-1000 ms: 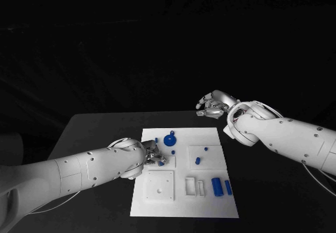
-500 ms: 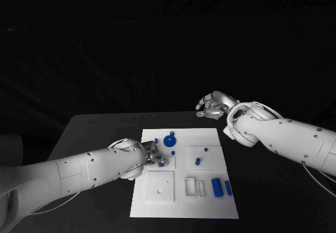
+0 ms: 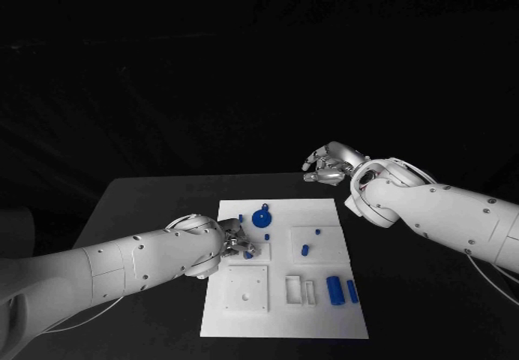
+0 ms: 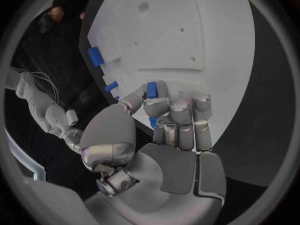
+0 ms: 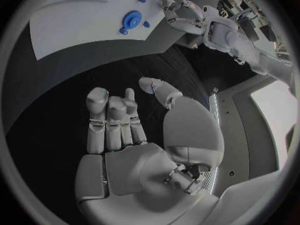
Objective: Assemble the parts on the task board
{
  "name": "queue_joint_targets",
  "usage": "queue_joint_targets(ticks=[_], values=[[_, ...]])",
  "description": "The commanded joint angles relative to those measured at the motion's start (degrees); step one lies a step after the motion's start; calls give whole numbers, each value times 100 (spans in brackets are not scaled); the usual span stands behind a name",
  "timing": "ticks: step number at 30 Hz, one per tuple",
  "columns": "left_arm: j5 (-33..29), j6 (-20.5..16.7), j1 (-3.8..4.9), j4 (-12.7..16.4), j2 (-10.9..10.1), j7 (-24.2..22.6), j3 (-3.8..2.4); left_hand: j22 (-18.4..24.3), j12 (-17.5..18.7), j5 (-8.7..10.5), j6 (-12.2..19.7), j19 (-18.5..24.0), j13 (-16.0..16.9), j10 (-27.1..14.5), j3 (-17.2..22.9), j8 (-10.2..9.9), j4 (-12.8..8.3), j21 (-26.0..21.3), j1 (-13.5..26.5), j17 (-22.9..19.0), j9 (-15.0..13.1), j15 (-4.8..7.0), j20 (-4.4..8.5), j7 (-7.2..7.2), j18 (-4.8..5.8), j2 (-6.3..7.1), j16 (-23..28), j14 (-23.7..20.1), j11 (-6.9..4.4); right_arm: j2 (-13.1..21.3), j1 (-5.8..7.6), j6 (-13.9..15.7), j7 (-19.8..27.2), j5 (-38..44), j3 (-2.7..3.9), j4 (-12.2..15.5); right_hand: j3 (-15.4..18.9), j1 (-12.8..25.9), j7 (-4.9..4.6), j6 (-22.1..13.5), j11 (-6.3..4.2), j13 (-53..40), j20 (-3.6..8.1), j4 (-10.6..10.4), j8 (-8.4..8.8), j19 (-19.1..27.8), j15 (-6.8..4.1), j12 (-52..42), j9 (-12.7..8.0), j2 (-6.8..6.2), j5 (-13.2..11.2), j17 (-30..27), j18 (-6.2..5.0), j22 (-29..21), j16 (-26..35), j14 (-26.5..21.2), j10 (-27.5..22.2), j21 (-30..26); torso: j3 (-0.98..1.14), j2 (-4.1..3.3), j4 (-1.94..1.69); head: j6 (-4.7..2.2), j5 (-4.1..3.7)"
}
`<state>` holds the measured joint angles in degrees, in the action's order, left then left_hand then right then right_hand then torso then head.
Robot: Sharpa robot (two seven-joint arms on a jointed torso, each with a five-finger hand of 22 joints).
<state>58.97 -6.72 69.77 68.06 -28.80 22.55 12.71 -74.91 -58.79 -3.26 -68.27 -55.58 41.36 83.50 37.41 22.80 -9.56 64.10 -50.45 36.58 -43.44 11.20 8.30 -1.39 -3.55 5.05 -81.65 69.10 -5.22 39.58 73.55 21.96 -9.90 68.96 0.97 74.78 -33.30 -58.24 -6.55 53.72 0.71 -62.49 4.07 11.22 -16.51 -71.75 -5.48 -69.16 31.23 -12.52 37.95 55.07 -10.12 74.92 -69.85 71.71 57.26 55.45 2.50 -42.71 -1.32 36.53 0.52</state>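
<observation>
my left hand (image 4: 164, 116) pinched a small blue part (image 4: 152, 89) at its fingers, just above the task board (image 3: 325, 300) | part's long axis pointed boardward | my right hand (image 3: 330, 163) empty, curled, well apart over the counter (image 3: 151, 199)

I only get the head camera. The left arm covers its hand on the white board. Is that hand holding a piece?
Observer: Yes. In the left wrist view the left hand pinches a small blue part between its thumb and a finger.
Operator: Is it over the board or off it?
Observer: Over it. The white task board lies right behind the fingers, and a bigger blue block lies further along it.
Operator: Has the other hand got anything inside?
Observer: No. The right wrist view shows the right hand from the palm side, holding nothing, fingers apart, above the bare black table.
</observation>
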Motion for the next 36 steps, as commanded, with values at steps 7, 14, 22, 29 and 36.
queue_joint_targets(ticks=[7,14,22,29,36], values=[[-156,178,-22,-45,14,64,16,-57,27,36,-298,55,-48,-327,-38,-11,75,-9,24,-37,-13,173,704,240,-71,165,34,-128,-197,-10,-9,-115,37,25,1,0,13,-34,-44,23,-11,7,29,33,25,-9,-17,-29,7,12,27,-8,-488,89,22,-38,-39,-40,1,1,1,-11,-3],[-218,167,-22,-72,25,45,-73,-33,58,49,-269,38,-81,-322,-16,-9,357,-28,113,-61,-44,172,709,237,-79,496,45,-132,-196,-12,-25,-134,40,25,0,-11,42,-20,-58,-24,1,13,27,47,56,-3,-6,-31,0,0,1,-8,-488,90,25,-45,-50,-44,1,-2,3,-16,1],[-226,184,-22,-80,26,42,-81,-23,67,48,-257,25,-95,-310,33,0,645,-27,127,-75,-81,173,711,237,-84,725,41,-129,-196,-10,-32,-137,34,25,0,-11,52,-17,-63,-35,7,16,27,53,64,0,-1,-32,-2,-1,-19,-9,-488,90,26,-48,-55,-47,1,2,-1,-16,-4],[-238,193,-22,-101,26,39,-83,-21,68,48,-251,23,-97,-310,32,3,758,-23,131,-80,-99,174,711,238,-86,811,38,-131,-196,-10,-35,-141,31,25,0,-16,56,-14,-65,-36,8,17,26,53,65,1,1,-33,-1,1,-23,-9,-488,90,27,-49,-57,-47,0,0,-1,-22,-1],[-250,171,-22,-116,25,37,-86,-20,69,48,-244,23,-99,-311,35,3,851,-21,129,-84,-112,175,712,238,-89,871,37,-134,-197,-8,-43,-145,30,25,0,-17,58,-11,-65,-35,9,18,25,52,65,2,2,-33,-1,1,-24,-9,-488,90,27,-49,-58,-48,0,0,-3,-24,-2]])
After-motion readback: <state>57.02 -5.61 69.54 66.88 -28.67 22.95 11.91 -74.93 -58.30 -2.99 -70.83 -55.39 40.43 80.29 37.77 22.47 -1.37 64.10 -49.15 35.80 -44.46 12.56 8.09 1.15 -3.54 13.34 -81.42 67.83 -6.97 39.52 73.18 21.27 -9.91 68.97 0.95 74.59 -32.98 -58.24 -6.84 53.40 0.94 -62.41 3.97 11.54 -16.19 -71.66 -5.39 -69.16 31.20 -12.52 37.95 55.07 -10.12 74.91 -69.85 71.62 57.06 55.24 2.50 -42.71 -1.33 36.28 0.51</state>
